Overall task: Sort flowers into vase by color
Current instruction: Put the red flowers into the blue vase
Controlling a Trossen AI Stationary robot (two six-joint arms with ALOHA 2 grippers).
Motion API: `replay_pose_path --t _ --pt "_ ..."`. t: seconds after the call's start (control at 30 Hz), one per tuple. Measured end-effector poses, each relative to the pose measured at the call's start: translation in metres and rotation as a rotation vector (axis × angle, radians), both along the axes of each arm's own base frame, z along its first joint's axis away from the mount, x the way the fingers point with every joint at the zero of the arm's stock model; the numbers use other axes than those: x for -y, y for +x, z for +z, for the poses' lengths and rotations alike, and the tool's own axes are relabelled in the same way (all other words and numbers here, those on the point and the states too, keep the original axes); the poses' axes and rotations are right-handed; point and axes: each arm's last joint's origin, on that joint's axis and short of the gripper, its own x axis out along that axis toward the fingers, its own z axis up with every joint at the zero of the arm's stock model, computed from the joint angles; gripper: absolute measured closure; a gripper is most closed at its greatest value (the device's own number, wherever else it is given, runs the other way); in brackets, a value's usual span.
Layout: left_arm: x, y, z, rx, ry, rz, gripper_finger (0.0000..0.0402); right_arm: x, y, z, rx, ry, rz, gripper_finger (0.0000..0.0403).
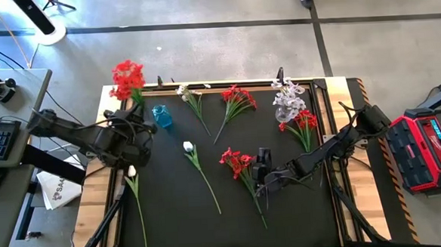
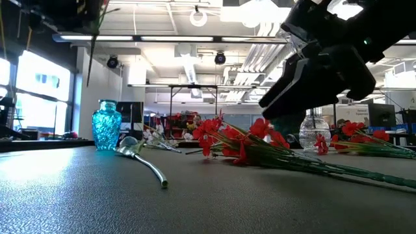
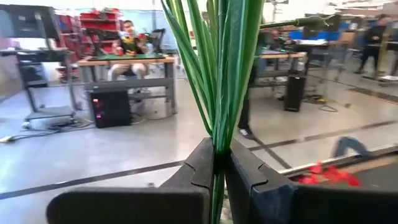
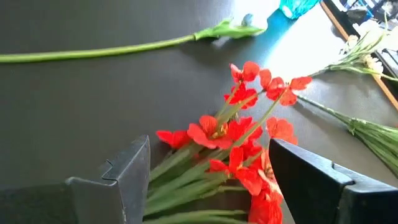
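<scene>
I count four red sprigs: one held up beside the blue vase (image 1: 162,117), one (image 1: 237,100) well right of it, one (image 1: 238,163) toward mid-surface, one lying beside the clear vase (image 1: 286,111). Three white sprigs lie near the blue vase. Two vases in all.

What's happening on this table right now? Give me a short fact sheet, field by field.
Left gripper: shut on a red sprig, lifted near the blue vase
Right gripper: fingers open around a red sprig on the mat
Clear vase: holds white blossoms
Lying loose: white flowers and more red sprigs
</scene>
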Motion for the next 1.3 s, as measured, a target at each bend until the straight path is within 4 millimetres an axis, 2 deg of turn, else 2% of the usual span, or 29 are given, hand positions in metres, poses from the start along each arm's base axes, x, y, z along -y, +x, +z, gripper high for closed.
replay_pose_path --t 0.1,0.2,0.5,0.73,1.0,1.3 --pt "-0.006 -0.007 -0.015 -0.011 0.006 0.037 0.0394 0.0 0.003 0.003 0.032 -0.009 0.014 0.0128" --pt "-0.01 -0.011 -0.023 0.051 -0.012 0.058 0.0397 0.0 0.005 0.006 0.058 -0.022 0.039 0.0128" --pt "0.008 -0.009 -0.014 0.151 -0.054 -0.098 0.04 -0.003 0.011 0.015 0.137 -0.052 0.087 0.0128" --pt "0.019 -0.009 -0.013 0.15 -0.062 -0.191 0.0401 -0.004 0.013 0.021 0.199 -0.043 0.093 0.0128" --pt "0.043 0.008 -0.016 0.111 -0.054 -0.289 0.0401 -0.005 0.014 0.022 0.212 -0.024 0.107 0.0128" --pt "0.055 0.015 -0.02 0.102 -0.05 -0.331 0.0401 -0.006 0.015 0.024 0.239 -0.011 0.108 0.0128"
